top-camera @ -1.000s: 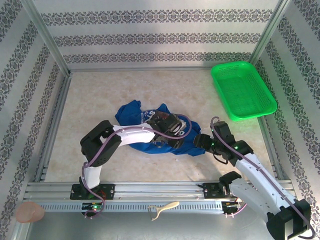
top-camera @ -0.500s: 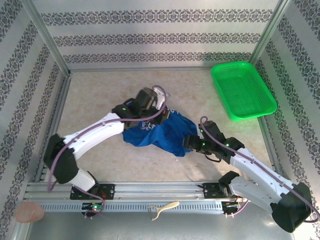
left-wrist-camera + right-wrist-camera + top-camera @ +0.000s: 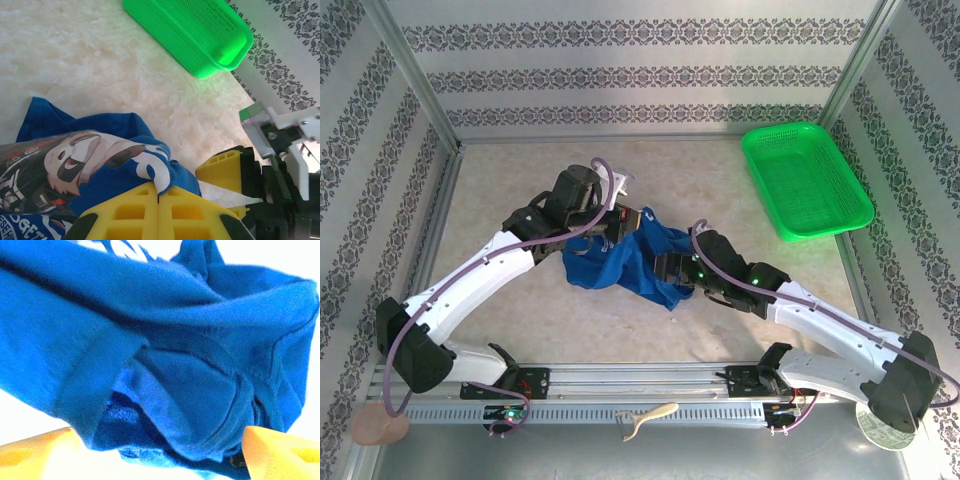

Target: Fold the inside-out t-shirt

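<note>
The blue t-shirt (image 3: 630,268) is bunched at the middle of the worktop (image 3: 740,200), its long axis laid from far left to near right. A printed fold is pinched in the clenched left gripper (image 3: 159,192). Plain cloth is straddled by the right gripper (image 3: 157,436), whose jaws are spread. Since the earlier frame the shirt has been drawn narrower and the right gripper brought leftward.

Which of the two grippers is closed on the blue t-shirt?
The left gripper: its yellow fingers press together, pinching a fold of the t-shirt. The right gripper stands wide open, with cloth only lying between its fingers.
</note>
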You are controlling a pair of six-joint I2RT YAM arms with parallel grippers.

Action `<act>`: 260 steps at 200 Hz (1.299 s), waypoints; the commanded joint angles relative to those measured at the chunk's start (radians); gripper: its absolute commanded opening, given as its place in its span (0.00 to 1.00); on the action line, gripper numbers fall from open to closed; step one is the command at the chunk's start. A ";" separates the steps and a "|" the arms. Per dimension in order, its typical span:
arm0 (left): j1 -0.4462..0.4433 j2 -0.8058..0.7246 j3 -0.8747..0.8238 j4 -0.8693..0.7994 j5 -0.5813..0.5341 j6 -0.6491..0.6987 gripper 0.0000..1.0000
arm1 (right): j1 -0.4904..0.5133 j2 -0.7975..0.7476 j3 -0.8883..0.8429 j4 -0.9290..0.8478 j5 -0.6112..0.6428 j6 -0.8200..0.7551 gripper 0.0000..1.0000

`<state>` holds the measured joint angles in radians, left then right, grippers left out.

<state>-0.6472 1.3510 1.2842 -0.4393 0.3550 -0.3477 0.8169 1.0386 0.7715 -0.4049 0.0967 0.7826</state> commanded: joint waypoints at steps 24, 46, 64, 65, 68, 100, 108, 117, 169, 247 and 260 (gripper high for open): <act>0.008 -0.035 0.026 -0.010 0.043 -0.042 0.00 | 0.039 0.156 0.088 0.057 0.250 0.004 0.91; 0.009 -0.040 0.028 -0.010 0.047 -0.046 0.00 | 0.051 0.244 0.144 0.076 0.288 0.003 0.91; 0.009 -0.045 0.020 -0.009 0.052 -0.052 0.00 | 0.054 0.298 0.175 0.057 0.344 0.019 0.89; 0.009 -0.046 0.020 -0.009 0.052 -0.053 0.00 | 0.054 0.299 0.175 0.056 0.349 0.020 0.89; 0.009 -0.047 0.019 -0.009 0.053 -0.053 0.00 | 0.054 0.308 0.179 0.049 0.364 0.022 0.89; 0.009 -0.066 0.010 -0.009 0.055 -0.062 0.00 | 0.011 0.300 0.151 -0.075 0.497 0.091 0.86; 0.009 -0.072 0.012 -0.008 0.058 -0.064 0.00 | -0.015 0.272 0.123 -0.097 0.503 0.117 0.86; 0.008 -0.078 0.014 -0.005 0.069 -0.069 0.00 | -0.048 0.232 0.086 -0.109 0.494 0.131 0.86; 0.009 -0.088 0.021 0.020 0.109 -0.103 0.00 | -0.092 -0.017 -0.017 -0.001 0.271 -0.028 0.88; 0.009 -0.071 0.043 0.021 0.113 -0.114 0.00 | 0.151 -0.153 -0.004 0.063 0.319 -0.024 0.90; 0.009 -0.072 0.049 0.014 0.109 -0.114 0.00 | 0.186 -0.100 0.019 0.097 0.345 -0.031 0.90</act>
<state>-0.6464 1.2881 1.2861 -0.4572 0.4488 -0.4503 0.9504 0.8688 0.7563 -0.3710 0.3904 0.7742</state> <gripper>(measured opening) 0.047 0.900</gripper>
